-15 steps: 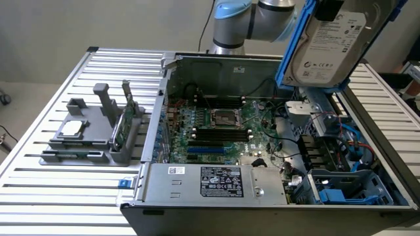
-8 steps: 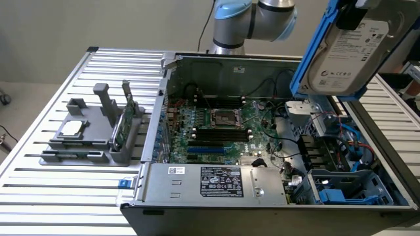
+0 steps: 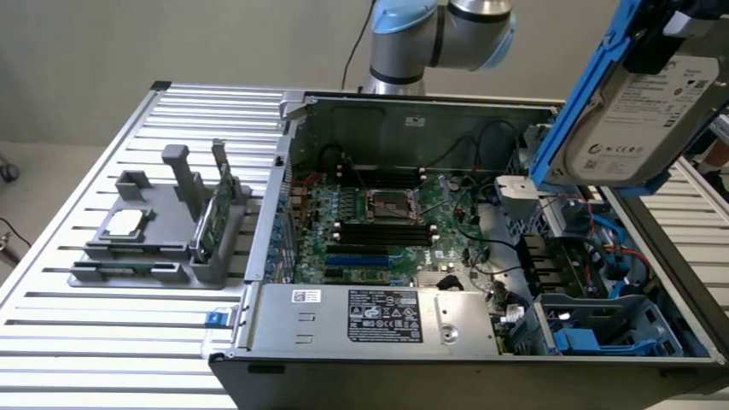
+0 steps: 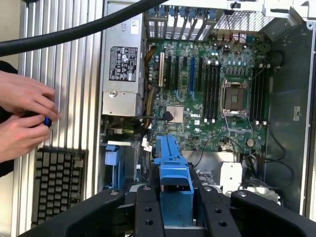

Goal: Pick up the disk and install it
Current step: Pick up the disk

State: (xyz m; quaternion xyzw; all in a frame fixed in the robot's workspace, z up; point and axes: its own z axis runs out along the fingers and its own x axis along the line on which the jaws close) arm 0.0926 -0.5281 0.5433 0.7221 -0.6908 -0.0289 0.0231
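- Gripper (image 4: 176,215) gripping the disk (image 3: 644,111) by its blue carrier, jaws partly closed against both sides.
- Disk hanging nearly upright above the open computer case (image 3: 411,115), toward the exterior view's right.

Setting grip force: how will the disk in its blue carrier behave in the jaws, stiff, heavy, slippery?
Disk is probably stiff and heavy for its size: metal body, no sag while held nearly upright. Carrier looks like smooth thin plastic, so it may flex or slip where the jaws hold it.
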